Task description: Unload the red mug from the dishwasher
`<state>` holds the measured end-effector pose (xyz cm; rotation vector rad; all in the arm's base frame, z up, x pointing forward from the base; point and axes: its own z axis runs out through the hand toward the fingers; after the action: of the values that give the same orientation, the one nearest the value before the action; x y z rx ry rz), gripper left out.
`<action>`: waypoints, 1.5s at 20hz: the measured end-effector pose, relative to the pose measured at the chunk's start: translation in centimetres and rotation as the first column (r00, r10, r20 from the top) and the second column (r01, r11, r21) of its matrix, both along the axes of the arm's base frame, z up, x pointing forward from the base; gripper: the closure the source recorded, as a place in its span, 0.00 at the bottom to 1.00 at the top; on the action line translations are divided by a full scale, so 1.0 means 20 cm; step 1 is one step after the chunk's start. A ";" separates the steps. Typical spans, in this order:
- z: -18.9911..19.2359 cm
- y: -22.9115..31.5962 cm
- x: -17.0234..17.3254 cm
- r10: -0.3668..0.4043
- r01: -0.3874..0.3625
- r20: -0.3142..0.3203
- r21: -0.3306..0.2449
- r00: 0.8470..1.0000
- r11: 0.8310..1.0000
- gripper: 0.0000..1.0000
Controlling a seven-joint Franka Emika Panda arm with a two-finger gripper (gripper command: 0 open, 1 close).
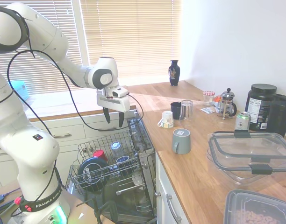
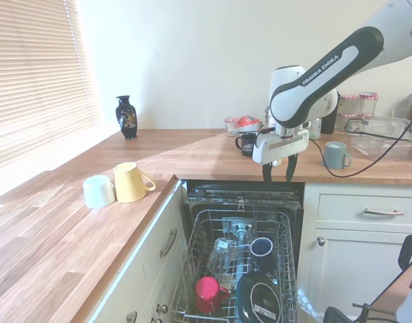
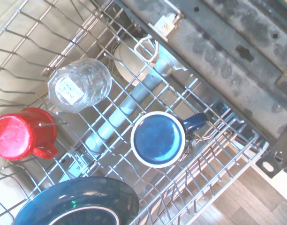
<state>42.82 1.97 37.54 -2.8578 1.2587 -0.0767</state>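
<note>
Here, view by view:
First exterior, tool (image 1: 115, 118): fingers parted, gripping nothing, hanging above the dishwasher (image 1: 142, 135) rack (image 1: 82, 179).
First exterior, red mug (image 1: 100, 155): in the rack, beside a dark plate (image 1: 90, 171).
Second exterior, red mug: lying in the rack's near part, just beside the plate, well below the tool.
Second exterior, counter (image 2: 58, 229): carries a yellow mug (image 2: 132, 182).
Wrist, red mug: apart from a glass (image 3: 79, 85) and a blue cup (image 3: 158, 139).
</note>
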 end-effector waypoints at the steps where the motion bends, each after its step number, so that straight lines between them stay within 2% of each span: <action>1: 0.00 0.00 0.00 0.000 0.000 -0.001 0.000 1.000 1.000 0.00; 5: -0.02 0.04 0.01 0.020 -0.020 -0.007 -0.008 1.000 1.000 0.00; 10: -0.12 0.28 0.03 0.119 -0.118 0.018 -0.062 0.993 0.991 0.00; 16: -0.34 0.67 0.03 0.237 -0.229 0.061 -0.118 0.970 0.966 0.00; 18: -0.44 0.81 0.02 0.278 -0.267 0.081 -0.128 0.957 0.955 0.00; 21: -0.59 0.98 0.02 0.308 -0.291 0.084 -0.170 0.948 0.942 0.00; 26: -0.78 1.06 0.10 0.381 -0.349 0.100 -0.241 0.919 0.906 0.00; 30: -0.95 1.06 0.17 0.411 -0.379 0.074 -0.265 0.909 0.886 0.00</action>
<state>46.25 23.20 18.45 -3.1928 0.6608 -0.4297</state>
